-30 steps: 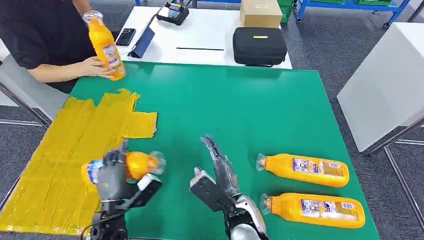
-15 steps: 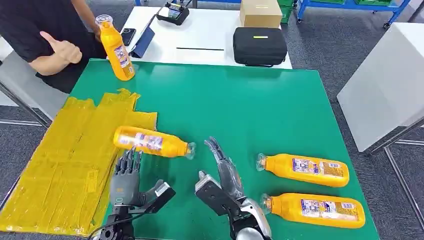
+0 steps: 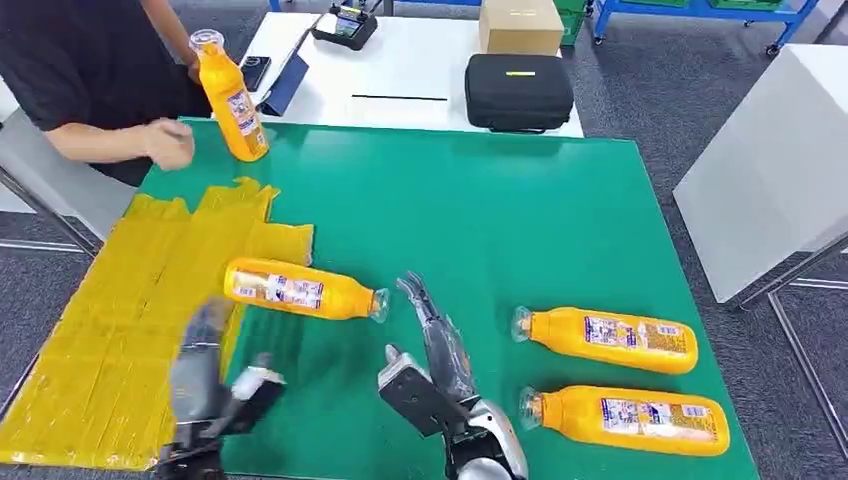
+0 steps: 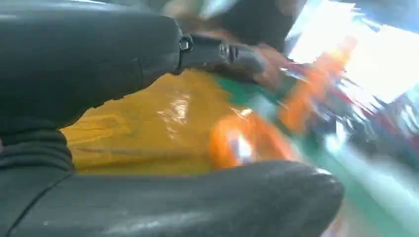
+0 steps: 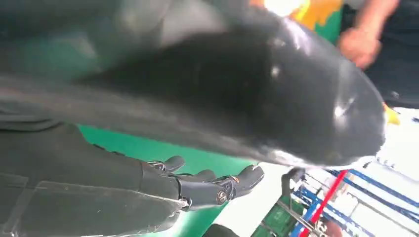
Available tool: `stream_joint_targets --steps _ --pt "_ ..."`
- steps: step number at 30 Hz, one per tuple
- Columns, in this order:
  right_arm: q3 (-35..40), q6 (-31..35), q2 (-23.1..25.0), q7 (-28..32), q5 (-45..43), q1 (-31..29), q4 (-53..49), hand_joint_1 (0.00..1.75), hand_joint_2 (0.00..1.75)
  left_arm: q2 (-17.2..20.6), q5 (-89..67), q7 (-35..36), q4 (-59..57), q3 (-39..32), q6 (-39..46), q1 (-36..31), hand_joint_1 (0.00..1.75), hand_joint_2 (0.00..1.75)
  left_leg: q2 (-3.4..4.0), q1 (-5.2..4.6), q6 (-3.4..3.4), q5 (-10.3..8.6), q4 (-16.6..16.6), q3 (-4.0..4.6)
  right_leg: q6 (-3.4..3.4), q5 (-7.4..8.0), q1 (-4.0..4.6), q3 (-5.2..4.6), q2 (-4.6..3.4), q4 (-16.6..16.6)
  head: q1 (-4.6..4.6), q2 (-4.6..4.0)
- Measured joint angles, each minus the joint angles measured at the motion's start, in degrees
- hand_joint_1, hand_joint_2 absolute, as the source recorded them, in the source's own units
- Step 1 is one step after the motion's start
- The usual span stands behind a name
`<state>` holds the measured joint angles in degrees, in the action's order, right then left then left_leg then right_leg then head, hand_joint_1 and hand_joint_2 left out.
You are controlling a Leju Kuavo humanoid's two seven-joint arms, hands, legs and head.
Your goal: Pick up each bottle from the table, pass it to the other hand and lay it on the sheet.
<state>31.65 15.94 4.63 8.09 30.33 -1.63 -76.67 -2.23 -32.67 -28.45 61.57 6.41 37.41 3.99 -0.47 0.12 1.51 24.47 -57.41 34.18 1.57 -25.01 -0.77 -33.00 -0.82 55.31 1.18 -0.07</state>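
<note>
Bottle (image 3: pixel 303 289) lies half on the yellow sheet (image 3: pixel 120 320), its cap end over the green table (image 3: pixel 520 220) — round, it could roll toward or away from me. Left hand (image 3: pixel 205 375) is blurred, its grip unreadable; right hand (image 3: pixel 432 355) is spread wide, empty.

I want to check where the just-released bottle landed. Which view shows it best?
The head view: the released bottle lies sharp, base on the yellow sheet, cap end over the green table. The left wrist view gives an orange blur; the right wrist view, its own hand.
</note>
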Motion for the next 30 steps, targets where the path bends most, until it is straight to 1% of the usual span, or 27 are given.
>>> stream_joint_targets --steps 1,2,4,7,8,10,12,17,20,23,25,27,30 --pt "0.35 0.85 -0.84 1.17 -2.01 -0.21 0.74 0.00 0.00 -0.69 12.43 -1.47 5.16 -0.82 -1.35 1.09 0.00 0.00 -0.04 0.00 0.01 0.00 -0.01 0.02 0.00 0.00 -0.01 0.00 0.03 -0.01 0.00 0.00" --pt "0.39 1.13 -1.68 1.79 -3.20 -0.31 1.00 0.00 0.00 -1.02 18.03 -1.52 8.99 -0.69 -1.63 2.13 0.00 0.00 -0.18 -0.03 0.02 -0.01 -0.02 0.01 0.00 -0.01 -0.03 0.00 0.11 -0.02 -0.04 0.00" --pt "0.37 1.20 -3.24 2.23 -4.56 -0.31 1.13 0.00 0.00 -1.70 20.17 -0.71 15.30 0.50 -1.04 3.73 0.00 0.00 -0.41 -0.04 0.04 -0.03 -0.02 0.05 0.01 -0.01 -0.04 0.06 0.31 -0.03 -0.07 0.00" --pt "0.13 1.20 -5.13 0.59 -3.52 0.31 0.35 0.00 0.00 -1.70 18.97 -0.29 22.81 5.29 0.40 4.87 0.00 0.00 -0.40 -0.12 0.05 -0.02 -0.02 0.06 0.04 0.01 -0.11 0.10 0.30 -0.05 -0.04 0.00" --pt "0.09 1.40 -5.64 -0.16 -2.70 0.73 -0.16 0.00 1.75 -1.64 19.70 -0.38 24.32 6.62 0.47 5.05 0.00 0.00 -0.40 -0.14 0.06 -0.02 -0.02 0.06 0.06 0.02 -0.11 0.10 0.29 -0.06 -0.04 0.00" --pt "0.09 1.81 -6.67 -1.38 -1.26 1.72 -1.53 0.00 1.75 -1.46 21.38 -0.69 26.98 8.93 0.42 5.29 0.00 0.00 -0.39 -0.14 0.06 -0.02 -0.03 0.06 0.06 0.02 -0.11 0.09 0.29 -0.06 -0.04 0.00" --pt "0.09 2.03 -7.96 -3.77 0.97 3.04 -3.37 0.00 1.75 -1.16 24.71 -1.13 29.10 10.51 -1.48 5.43 0.00 0.00 -0.41 -0.13 0.06 -0.01 -0.03 0.04 0.06 0.02 -0.10 0.08 0.31 -0.07 0.00 0.00" --pt "-0.33 1.96 -11.60 -6.62 3.43 6.48 -9.16 0.00 1.75 -0.57 27.93 -1.71 32.57 12.47 -3.51 5.73 0.00 0.00 -0.36 -0.07 0.04 -0.01 -0.02 0.05 0.06 0.02 -0.04 0.08 0.27 -0.06 0.00 0.00" --pt "-0.90 -0.22 -14.07 -9.18 7.45 8.74 -13.30 0.00 1.75 -0.15 31.84 -2.30 33.99 12.78 -6.68 6.02 0.00 0.00 -0.40 -0.06 0.04 -0.01 -0.02 0.05 0.06 0.01 -0.04 0.09 0.30 -0.07 -0.02 0.00" --pt "-1.86 -1.71 -16.35 -10.48 9.15 10.96 -17.34 0.00 1.75 0.16 33.33 -2.50 34.98 12.71 -8.30 6.41 0.00 0.00 -0.39 -0.07 0.05 0.00 -0.02 0.06 0.06 0.01 -0.05 0.09 0.29 -0.07 0.00 0.00" --pt "-2.71 -3.28 -17.52 -11.41 11.32 12.40 -19.80 0.00 1.75 0.24 33.99 -2.26 35.48 12.62 -9.50 6.59 0.00 0.00 -0.37 -0.08 0.05 0.00 -0.02 0.05 0.06 0.01 -0.06 0.09 0.29 -0.07 -0.02 0.00" --pt "-3.69 -6.26 -18.88 -13.48 15.31 14.51 -22.64 0.00 1.75 0.26 34.53 -1.65 35.83 12.36 -11.11 6.95 0.00 0.00 -0.41 -0.09 0.06 0.00 -0.02 0.06 0.07 0.00 -0.06 0.09 0.31 -0.08 -0.02 0.00" --pt "-6.62 -13.17 -19.78 -16.35 23.64 17.60 -27.42 0.00 1.75 0.20 34.42 -0.76 36.48 11.21 -15.83 7.92 0.00 0.00 -0.39 -0.09 0.06 0.02 -0.02 0.06 0.07 0.00 -0.06 0.08 0.29 -0.08 -0.02 0.00"
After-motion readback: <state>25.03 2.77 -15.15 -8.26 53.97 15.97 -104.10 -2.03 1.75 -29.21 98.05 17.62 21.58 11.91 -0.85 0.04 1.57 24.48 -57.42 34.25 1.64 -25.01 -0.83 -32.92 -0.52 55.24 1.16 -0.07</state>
